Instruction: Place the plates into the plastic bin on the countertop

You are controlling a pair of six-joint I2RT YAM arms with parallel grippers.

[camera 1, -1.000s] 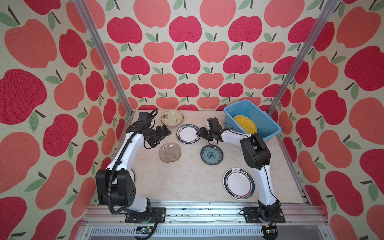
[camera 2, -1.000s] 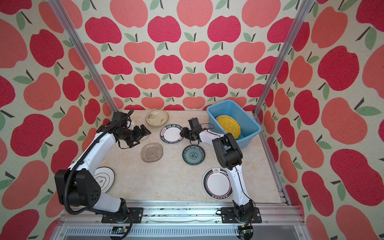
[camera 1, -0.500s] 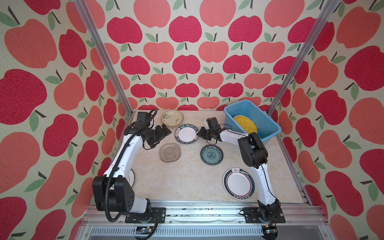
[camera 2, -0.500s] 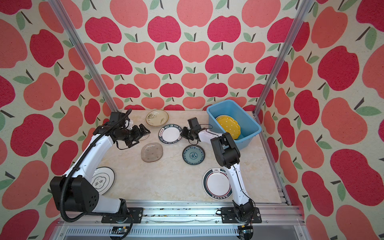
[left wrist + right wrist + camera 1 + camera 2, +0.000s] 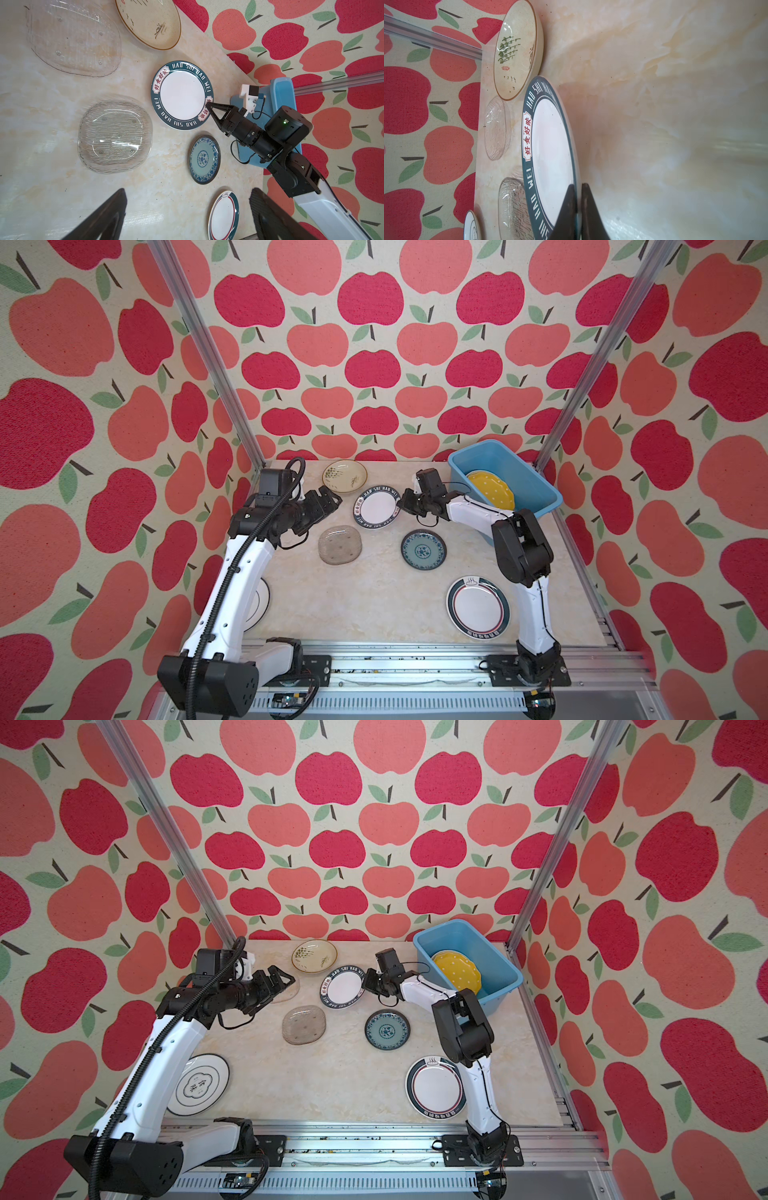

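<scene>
Nearest the front rail, a round white plate with a dark rim and a thin red ring (image 5: 478, 605) lies flat on the beige marble-look countertop (image 5: 365, 605), beside the right arm's lower link. At the front on the other side sits a round white plate with thin black rings and black characters at its centre (image 5: 199, 1085), partly under the left arm.

Further back, near the middle, a small round plate with a blue pattern (image 5: 423, 549) and a clear, ribbed glass plate with rounded corners (image 5: 340, 544) lie apart from each other.

Behind them is a round white plate with a dark green rim lettered "HAO SHI HAO WEI" (image 5: 376, 508). The right gripper (image 5: 401, 504) is clamped on this plate's rim, on the side facing the bin, with one finger above and one below. That edge is off the surface. On the plate's other side the left gripper (image 5: 284, 986) hovers with its jaws spread wide, holding nothing. A second clear glass plate (image 5: 72, 37) lies below it.

At the back, close to the wall, rests a cream round plate with a green plant drawing (image 5: 344, 476). The light blue rectangular plastic bin (image 5: 536, 485) stands in the far right corner. Inside it is a scalloped yellow plate with white dots (image 5: 490, 493).
</scene>
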